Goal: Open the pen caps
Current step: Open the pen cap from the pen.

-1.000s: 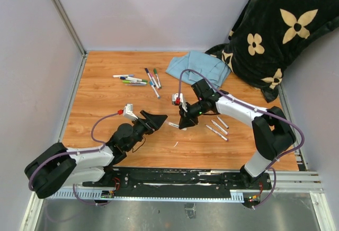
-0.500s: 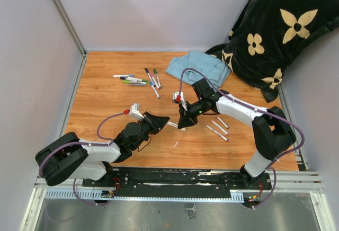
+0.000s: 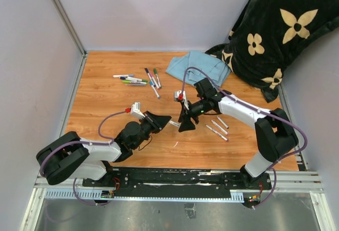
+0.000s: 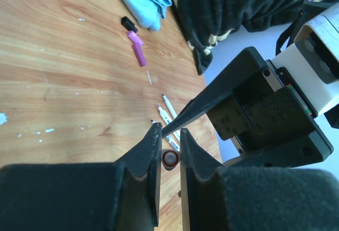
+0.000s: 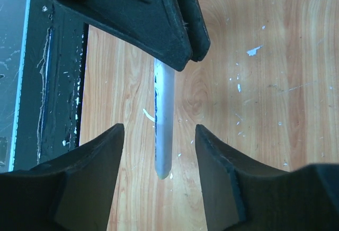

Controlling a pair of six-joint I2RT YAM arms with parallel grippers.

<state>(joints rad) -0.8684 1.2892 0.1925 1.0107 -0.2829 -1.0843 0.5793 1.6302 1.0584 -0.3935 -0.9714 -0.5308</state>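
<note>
A thin white marker (image 3: 174,123) hangs just above the table between the two arms. My left gripper (image 3: 167,121) is shut on it. In the left wrist view its end, a white tip with a reddish ring (image 4: 170,159), sits pinched between the fingers of the left gripper (image 4: 170,135). My right gripper (image 3: 185,125) is open. In the right wrist view the marker's barrel (image 5: 164,109) runs between its spread fingers without touching them. Whether this marker wears a cap is hidden. Loose pen caps, one pink (image 4: 139,51) and one black (image 4: 128,24), lie near the cloth.
Several capped markers (image 3: 139,80) lie at the back left of the wooden table. Three bare white markers (image 3: 217,126) lie right of the grippers. A blue cloth (image 3: 198,67) and a black flowered blanket (image 3: 275,29) fill the back right corner.
My left arm reached in and closed on the marker. My right gripper, shut on the marker before, has opened and let it go.
</note>
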